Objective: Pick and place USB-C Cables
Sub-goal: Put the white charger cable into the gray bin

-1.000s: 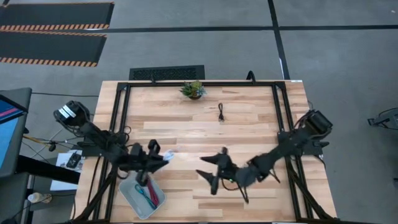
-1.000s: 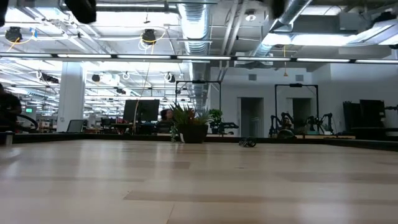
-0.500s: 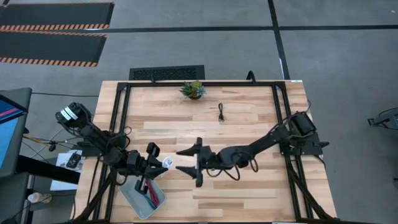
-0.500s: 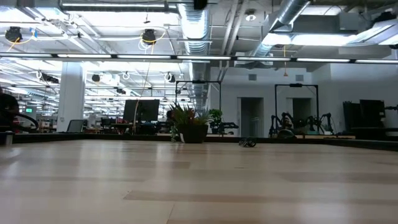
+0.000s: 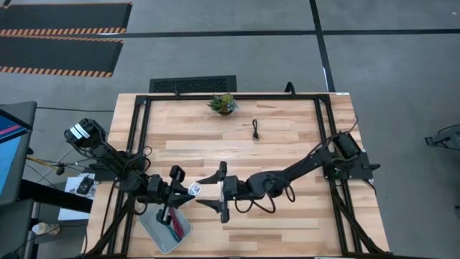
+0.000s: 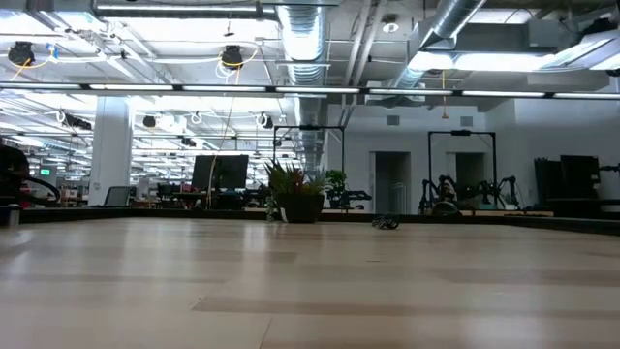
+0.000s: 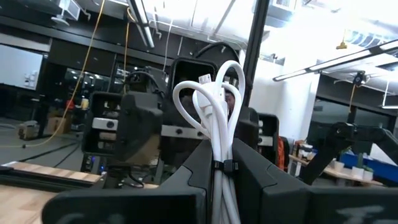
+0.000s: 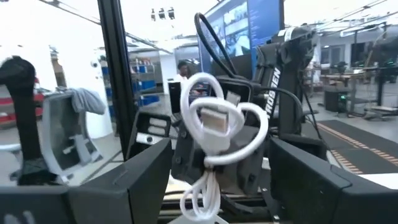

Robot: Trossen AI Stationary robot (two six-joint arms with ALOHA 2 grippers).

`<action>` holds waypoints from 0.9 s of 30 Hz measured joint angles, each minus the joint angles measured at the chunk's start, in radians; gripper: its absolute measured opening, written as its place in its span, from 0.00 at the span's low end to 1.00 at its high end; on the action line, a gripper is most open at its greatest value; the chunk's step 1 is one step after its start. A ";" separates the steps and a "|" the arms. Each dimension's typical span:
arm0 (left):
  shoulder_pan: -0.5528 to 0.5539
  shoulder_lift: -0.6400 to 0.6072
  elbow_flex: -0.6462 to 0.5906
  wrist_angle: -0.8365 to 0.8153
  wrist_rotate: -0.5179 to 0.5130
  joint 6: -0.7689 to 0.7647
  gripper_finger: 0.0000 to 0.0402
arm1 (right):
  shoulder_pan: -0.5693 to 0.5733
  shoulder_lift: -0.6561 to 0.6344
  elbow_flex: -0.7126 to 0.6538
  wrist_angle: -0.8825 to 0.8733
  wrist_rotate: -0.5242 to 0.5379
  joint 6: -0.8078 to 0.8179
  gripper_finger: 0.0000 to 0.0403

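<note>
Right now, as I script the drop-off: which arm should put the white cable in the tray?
Left. Its end effector is shut on the white cable just beside the tray. The right end effector faces it, open, and holds nothing.

Almost no writing can be read in these pictures. The only legible letters are in the right wrist view: white capital letters that run along the dark arm link (image 8: pixel 274 84) of the other arm, behind the coiled white cable (image 8: pixel 214 134) that faces the jaws. They look like the end of a brand name, perhaps "SSEN", but this is not sure. Nothing else carries readable labels, numbers or signs.
</note>
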 joint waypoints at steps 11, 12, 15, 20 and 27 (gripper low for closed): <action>0.001 0.000 0.001 -0.016 -0.049 0.009 0.05 | -0.041 -0.001 0.027 -0.011 -0.065 0.055 0.71; 0.001 0.000 0.001 -0.022 -0.053 0.009 0.05 | -0.041 -0.001 0.027 -0.013 -0.064 0.055 0.70; 0.001 0.000 0.001 -0.025 -0.056 0.008 0.05 | -0.041 -0.001 0.027 -0.019 -0.064 0.062 0.61; 0.013 0.000 0.001 -0.032 -0.057 -0.013 0.05 | -0.040 -0.002 0.028 -0.049 -0.063 0.085 0.34; 0.038 0.000 0.000 -0.090 -0.049 -0.111 0.05 | -0.040 -0.004 0.028 -0.088 -0.060 0.100 0.07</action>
